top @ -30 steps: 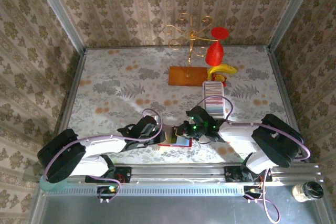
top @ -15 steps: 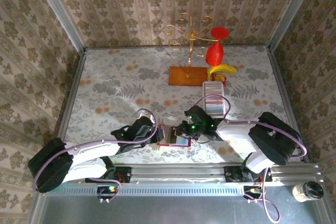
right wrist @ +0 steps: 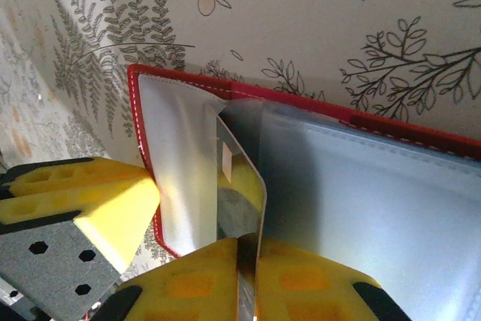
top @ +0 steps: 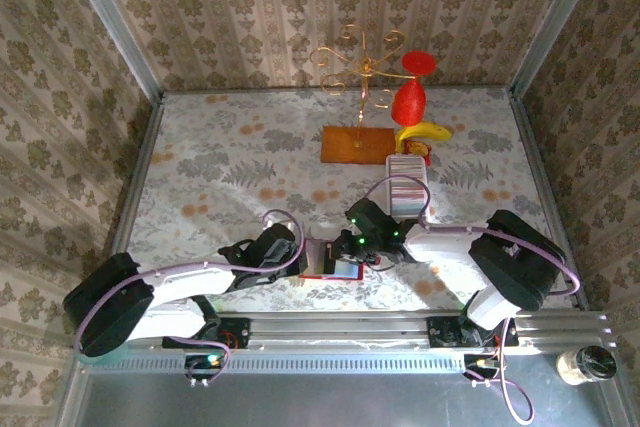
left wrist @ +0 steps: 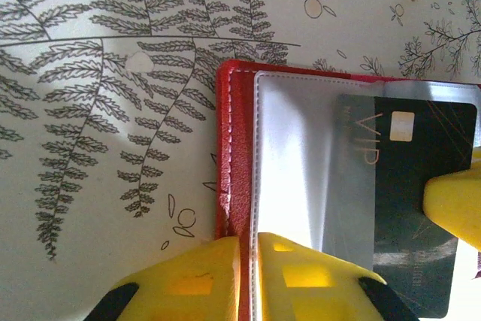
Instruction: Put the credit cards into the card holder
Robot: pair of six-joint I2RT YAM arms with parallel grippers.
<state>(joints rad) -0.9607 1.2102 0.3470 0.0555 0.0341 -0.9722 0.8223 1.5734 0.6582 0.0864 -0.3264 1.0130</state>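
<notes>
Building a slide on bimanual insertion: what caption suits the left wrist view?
Left gripper pinches the open red card holder while a black VIP credit card sits partly inside its clear pocket.

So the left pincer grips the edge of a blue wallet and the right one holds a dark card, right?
The wallet is red, not blue, as the left wrist view shows. Otherwise yes: left pincer on its edge, right pincer holding the dark card.

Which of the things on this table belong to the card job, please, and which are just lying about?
Job: card holder, VIP card, row of credit cards.
Lying about: gold wire stand, red goblet, banana.
</notes>
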